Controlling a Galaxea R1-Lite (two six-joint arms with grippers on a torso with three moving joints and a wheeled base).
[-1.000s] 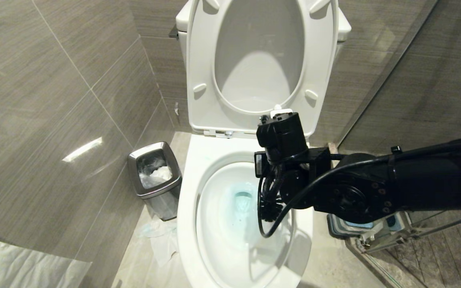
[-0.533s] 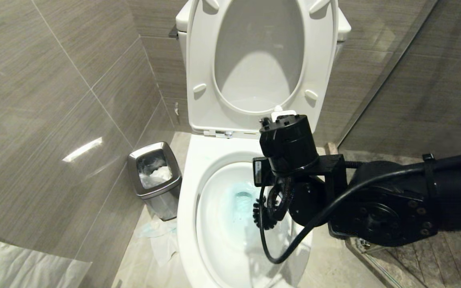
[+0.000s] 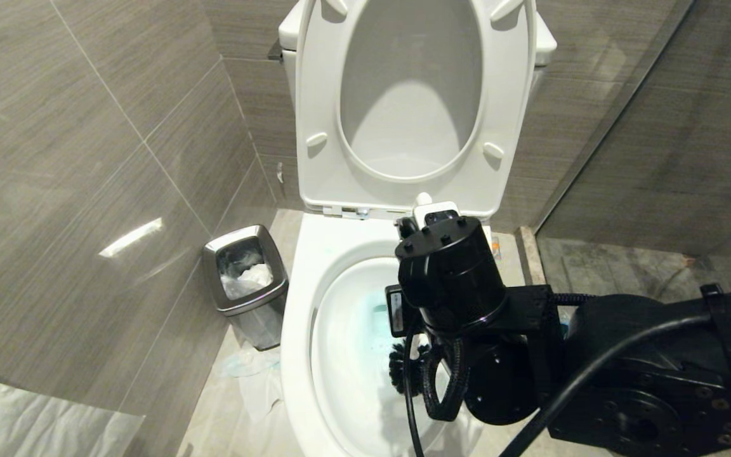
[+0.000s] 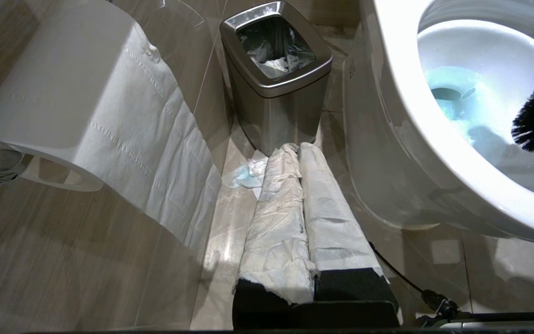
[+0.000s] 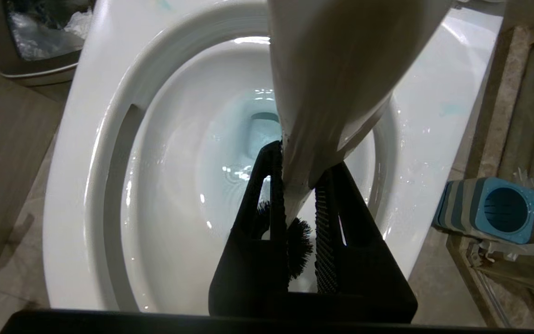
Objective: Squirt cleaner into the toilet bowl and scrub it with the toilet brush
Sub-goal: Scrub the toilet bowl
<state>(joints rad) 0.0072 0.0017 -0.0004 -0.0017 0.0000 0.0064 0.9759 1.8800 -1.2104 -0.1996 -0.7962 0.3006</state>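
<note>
The toilet brush point(image 5: 336, 69) is clamped by its white handle between the two black fingers point(image 5: 257, 218) of the right gripper point(image 5: 295, 185), which is held above the toilet bowl point(image 3: 305, 304). Below the gripper, the black bristle head of the brush is seen inside the basin (toward the right inner wall, in the head view), just beside the blue-tinted water point(image 4: 457, 99) pooled around the drain. Behind the gripper, the seat and lid point(image 3: 315, 101) are raised upright against the tank. To the right of the gripper, beside the bowl on the floor, the blue-topped striped holder point(image 5: 487, 208) is seen standing upright. The left gripper point(image 4: 301, 157), its paper-wrapped fingers pressed together, is held low beside the bowl's outer wall; the steel waste bin point(image 4: 276, 69) stands just beyond its tips, and a white paper roll point(image 4: 77, 93) hangs on the wall beside it.
</note>
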